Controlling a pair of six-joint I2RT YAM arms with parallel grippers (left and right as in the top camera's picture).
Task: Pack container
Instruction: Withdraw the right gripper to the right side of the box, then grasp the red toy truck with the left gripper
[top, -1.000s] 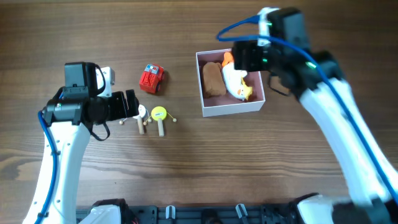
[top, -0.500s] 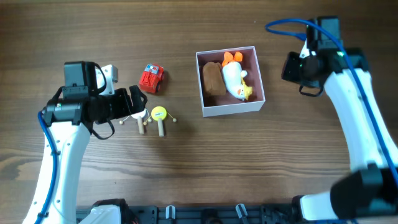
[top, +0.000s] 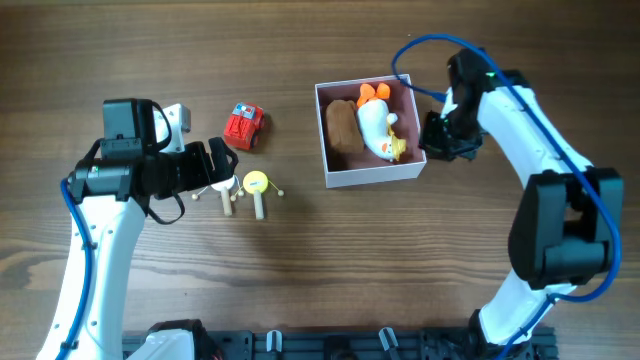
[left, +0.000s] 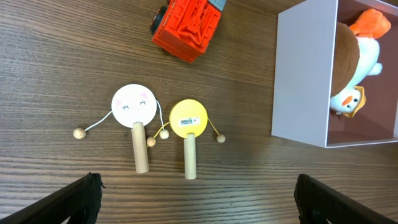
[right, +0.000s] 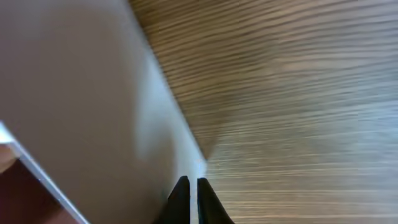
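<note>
Here, the container (top: 372, 178), a square box with thin white walls and a pale pink inside, sits right of centre on the wood-grain table (top: 300, 270). It holds a brown plush (top: 343, 127) and a white plush bird (top: 378, 128) with orange and yellow parts, side by side. The right gripper (right: 190, 190) hangs just beside the box's right wall, its dark fingers drawn together with only a sliver between the tips. The left gripper (left: 198, 190) is spread wide above two wooden-handled disc rattles, one white (left: 132, 106) and one yellow (left: 188, 118), with beads on strings. A red ridged plastic toy car (top: 244, 127) lies beyond them.
</note>
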